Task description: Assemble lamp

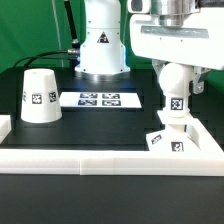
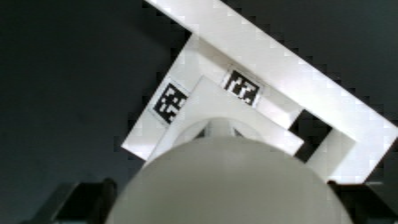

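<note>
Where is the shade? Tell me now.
The shade stands wide end down at the exterior view's left, just left of the marker board, far from the base and bulb at the right.

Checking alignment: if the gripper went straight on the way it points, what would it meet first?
The gripper points down, shut on the bulb; the base lies directly beneath, so the bulb would meet it first. Whether they already touch is unclear.
</note>
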Robot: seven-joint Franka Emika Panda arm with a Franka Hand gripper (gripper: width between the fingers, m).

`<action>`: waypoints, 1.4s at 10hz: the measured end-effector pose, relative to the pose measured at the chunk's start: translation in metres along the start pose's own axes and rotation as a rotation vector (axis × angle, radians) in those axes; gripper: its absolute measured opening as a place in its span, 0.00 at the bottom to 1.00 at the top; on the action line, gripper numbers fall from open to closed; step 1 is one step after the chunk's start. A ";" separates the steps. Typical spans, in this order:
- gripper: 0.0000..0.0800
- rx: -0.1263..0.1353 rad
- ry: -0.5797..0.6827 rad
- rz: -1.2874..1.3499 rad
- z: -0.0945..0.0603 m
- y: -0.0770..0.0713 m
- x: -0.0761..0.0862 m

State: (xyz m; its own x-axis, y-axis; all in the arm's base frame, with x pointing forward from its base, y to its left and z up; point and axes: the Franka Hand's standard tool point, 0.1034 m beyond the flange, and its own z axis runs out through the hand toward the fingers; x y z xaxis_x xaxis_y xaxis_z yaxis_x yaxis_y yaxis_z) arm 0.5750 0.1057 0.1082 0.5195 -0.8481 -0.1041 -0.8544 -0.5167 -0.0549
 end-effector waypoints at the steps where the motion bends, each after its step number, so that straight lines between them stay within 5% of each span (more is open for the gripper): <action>1: 0.73 -0.001 0.001 -0.060 0.001 0.000 0.000; 2: 0.86 -0.001 0.001 -0.142 0.001 0.000 0.000; 14: 0.87 -0.011 0.006 -1.180 0.001 -0.001 -0.001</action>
State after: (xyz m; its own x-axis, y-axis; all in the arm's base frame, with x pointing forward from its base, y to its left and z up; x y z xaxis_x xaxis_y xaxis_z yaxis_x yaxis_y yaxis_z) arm 0.5756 0.1074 0.1076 0.9879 0.1546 0.0102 0.1548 -0.9823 -0.1057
